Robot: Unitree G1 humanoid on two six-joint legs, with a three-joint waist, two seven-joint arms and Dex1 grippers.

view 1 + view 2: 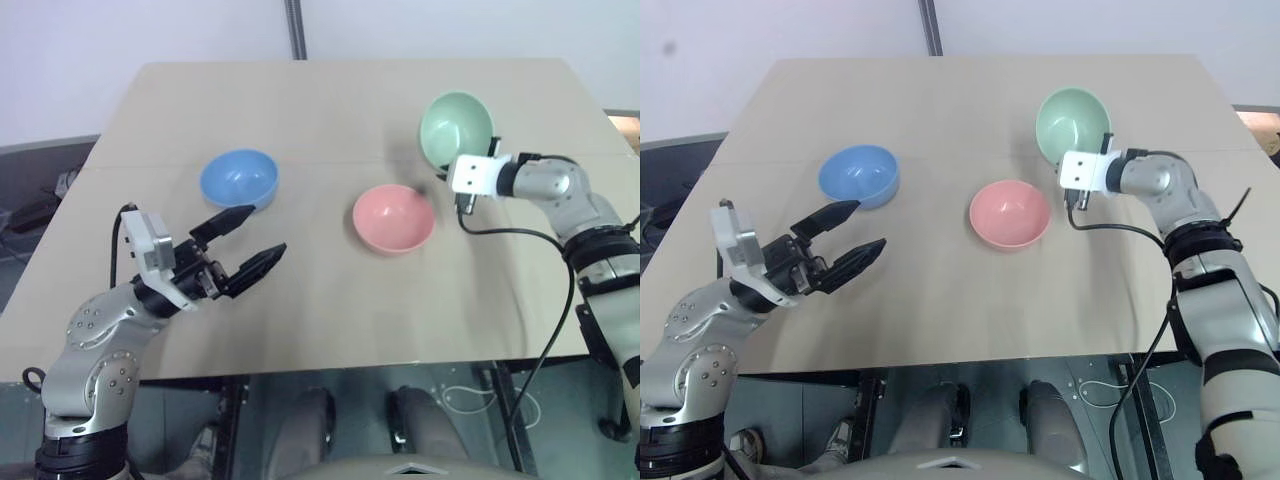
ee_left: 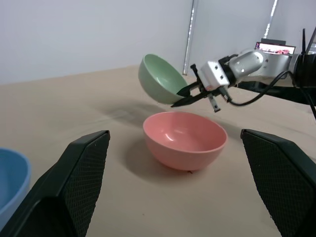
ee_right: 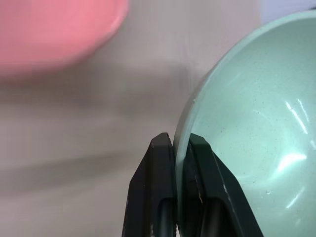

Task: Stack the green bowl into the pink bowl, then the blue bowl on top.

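Right gripper (image 3: 180, 148), arm stretched forward, pinches the green bowl's (image 1: 455, 130) rim, tilting it off the table (image 1: 330, 300) beyond the pink bowl (image 1: 393, 218); left gripper (image 1: 248, 243) hangs spread near the blue bowl (image 1: 238, 178)

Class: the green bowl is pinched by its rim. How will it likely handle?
The green bowl probably stays stiff: its rim keeps shape in the right end effector. Likely light, since it hangs tilted off the table. Smooth plastic may slip.

Head pair overlooks table (image 1: 330, 300); wrists look close.
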